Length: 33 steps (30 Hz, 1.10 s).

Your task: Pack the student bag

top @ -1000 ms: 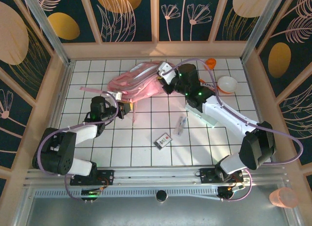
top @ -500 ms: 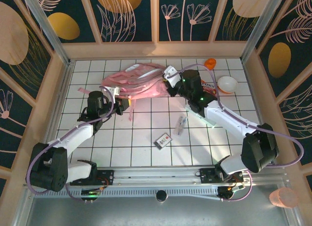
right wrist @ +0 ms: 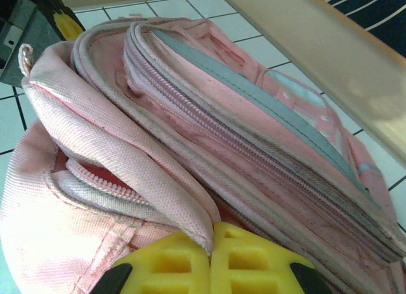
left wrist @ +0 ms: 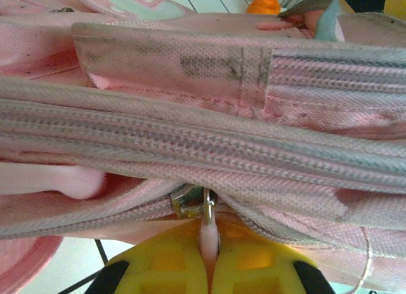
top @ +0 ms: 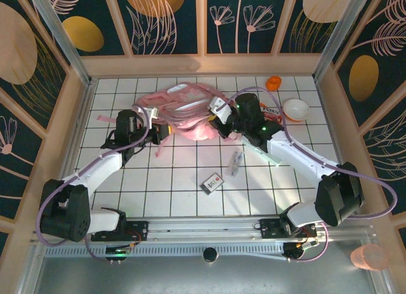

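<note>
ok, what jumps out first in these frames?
The pink student bag slumped at the far middle of the table, an arm at each side. The left gripper is shut on its zip pull; the right gripper pinches a fabric fold at the bag's right end.

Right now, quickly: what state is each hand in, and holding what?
Left hand: closed on the student bag's zip pull.
Right hand: closed on a fabric edge of the bag.
</note>
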Each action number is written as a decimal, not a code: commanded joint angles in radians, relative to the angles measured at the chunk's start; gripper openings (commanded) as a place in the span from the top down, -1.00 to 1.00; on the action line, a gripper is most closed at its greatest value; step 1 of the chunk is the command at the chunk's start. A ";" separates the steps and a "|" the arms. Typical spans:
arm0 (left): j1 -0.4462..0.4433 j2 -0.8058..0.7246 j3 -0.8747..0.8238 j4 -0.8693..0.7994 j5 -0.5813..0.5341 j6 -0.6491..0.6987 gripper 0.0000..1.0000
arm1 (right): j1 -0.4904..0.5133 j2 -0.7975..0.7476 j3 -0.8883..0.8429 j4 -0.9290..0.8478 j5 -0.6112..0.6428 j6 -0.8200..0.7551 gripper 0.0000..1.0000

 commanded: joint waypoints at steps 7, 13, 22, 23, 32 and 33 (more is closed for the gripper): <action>-0.070 -0.038 0.084 -0.043 0.397 0.178 1.00 | 0.010 0.049 0.026 0.160 0.159 0.225 1.00; -0.070 -0.037 0.079 -0.046 0.495 0.200 1.00 | 0.024 0.079 0.059 0.116 0.091 0.207 1.00; -0.125 -0.018 0.143 -0.024 0.456 0.175 1.00 | 0.082 0.114 0.070 0.182 0.200 0.305 1.00; -0.137 -0.007 0.158 -0.039 0.417 0.177 1.00 | 0.090 0.120 0.076 0.192 0.186 0.305 1.00; -0.194 0.063 0.252 -0.109 0.280 0.173 0.77 | 0.120 0.098 0.047 0.249 -0.037 0.234 1.00; -0.194 0.057 0.256 -0.147 0.256 0.214 0.58 | 0.106 0.087 0.041 0.243 -0.078 0.223 1.00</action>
